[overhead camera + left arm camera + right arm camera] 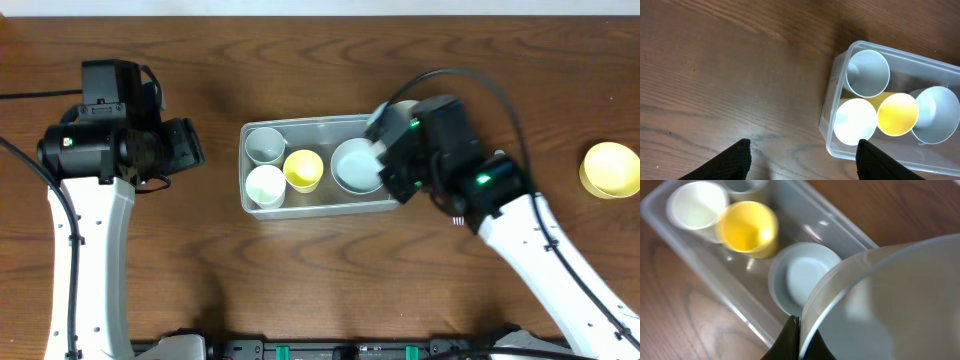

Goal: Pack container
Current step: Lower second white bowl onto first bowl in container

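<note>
Cups are standing in the left end of the container (330,206), which is lying in the middle of the table (320,60) with its long side running left to right. A pale grey cup (265,143) is sitting in the far left corner and a white cup (265,186) in the near left corner. A yellow cup (303,170) is leaning just beside both, tilted a little (whether it is touching them, the views are not settling). A resting bowl (350,165) is lying open side up in the right half of the container.

The right gripper (799,330) is hanging over the container's right end, its dark fingers (786,342) pinching the rim of a held bowl (890,295), which is filling most of the right wrist view and hovering above the resting bowl without touching it.

The left gripper (802,159) is hovering over bare wood left of the container, spread wide and gripping nothing, its fingertips (737,159) well apart.

A yellow bowl (610,168) is sitting far off on the right side of the table.
</note>
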Tool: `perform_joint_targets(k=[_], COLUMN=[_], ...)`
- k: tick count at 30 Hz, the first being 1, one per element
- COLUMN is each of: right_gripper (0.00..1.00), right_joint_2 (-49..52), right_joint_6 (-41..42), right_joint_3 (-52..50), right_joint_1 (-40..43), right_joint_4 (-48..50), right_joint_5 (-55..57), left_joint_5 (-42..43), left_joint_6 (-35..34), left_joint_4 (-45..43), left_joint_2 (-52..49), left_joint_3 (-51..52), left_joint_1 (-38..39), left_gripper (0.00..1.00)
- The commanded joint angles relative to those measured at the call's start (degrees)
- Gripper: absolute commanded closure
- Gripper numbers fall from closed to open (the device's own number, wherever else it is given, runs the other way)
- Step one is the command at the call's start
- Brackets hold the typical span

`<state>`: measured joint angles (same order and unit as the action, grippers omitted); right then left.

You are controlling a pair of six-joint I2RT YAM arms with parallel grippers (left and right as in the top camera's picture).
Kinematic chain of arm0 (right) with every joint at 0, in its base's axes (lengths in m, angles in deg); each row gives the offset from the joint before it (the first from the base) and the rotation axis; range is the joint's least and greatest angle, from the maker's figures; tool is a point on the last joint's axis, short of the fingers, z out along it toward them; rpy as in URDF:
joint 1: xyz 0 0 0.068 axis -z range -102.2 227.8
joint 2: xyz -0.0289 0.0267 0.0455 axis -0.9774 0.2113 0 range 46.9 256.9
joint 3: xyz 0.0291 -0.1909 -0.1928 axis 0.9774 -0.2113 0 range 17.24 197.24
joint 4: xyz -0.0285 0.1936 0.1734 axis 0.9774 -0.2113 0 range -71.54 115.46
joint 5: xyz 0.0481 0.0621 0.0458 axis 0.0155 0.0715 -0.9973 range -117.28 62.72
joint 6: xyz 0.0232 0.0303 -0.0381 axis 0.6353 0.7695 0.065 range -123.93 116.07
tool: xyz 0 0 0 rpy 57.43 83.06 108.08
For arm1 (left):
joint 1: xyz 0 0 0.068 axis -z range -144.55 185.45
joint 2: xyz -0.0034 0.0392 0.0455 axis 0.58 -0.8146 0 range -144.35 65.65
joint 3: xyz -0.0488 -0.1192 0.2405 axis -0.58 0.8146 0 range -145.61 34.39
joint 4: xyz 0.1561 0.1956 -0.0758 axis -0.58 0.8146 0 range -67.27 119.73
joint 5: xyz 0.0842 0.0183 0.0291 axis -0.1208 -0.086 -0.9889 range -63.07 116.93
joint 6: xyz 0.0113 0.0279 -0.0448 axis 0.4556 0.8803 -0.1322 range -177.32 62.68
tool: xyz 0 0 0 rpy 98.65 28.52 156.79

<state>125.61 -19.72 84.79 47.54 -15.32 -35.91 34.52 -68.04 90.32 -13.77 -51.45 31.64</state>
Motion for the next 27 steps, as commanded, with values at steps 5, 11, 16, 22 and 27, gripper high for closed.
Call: perform_joint_targets(k=[5,11,16,22,27], right_gripper=[0.99,0.99,0.99,0.93,0.57], right_joint_2=[5.5,11.4,15.3,17.8,18.0], right_joint_6=[-7.7,-9.6,-10.7,-10.6,-10.6], right_joint_3=[1.4,1.4,1.4,1.4,1.4], right_joint_1=[-5.6,-5.7,-5.7,-5.7,-5.5], right_joint_4=[3.9,4.7,5.8,7.3,7.4], right_joint_5=[4.1,3.6,1.5,1.5,1.6], left_joint_5=[0.6,0.6,0.6,0.6,0.6], left_joint_6=[-0.3,-0.3,-0.3,-0.3,-0.3], left_joint_4=[0.5,0.5,0.5,0.5,0.5], left_joint_2=[0.0,0.0,0.0,0.0,0.0], left_joint_3=[0.3,0.3,0.3,0.3,0.3], left_joint_1=[-0.2,-0.2,-0.2,-0.2,-0.2], left_gripper=[0.32,0.32,0.32,0.32,0.32])
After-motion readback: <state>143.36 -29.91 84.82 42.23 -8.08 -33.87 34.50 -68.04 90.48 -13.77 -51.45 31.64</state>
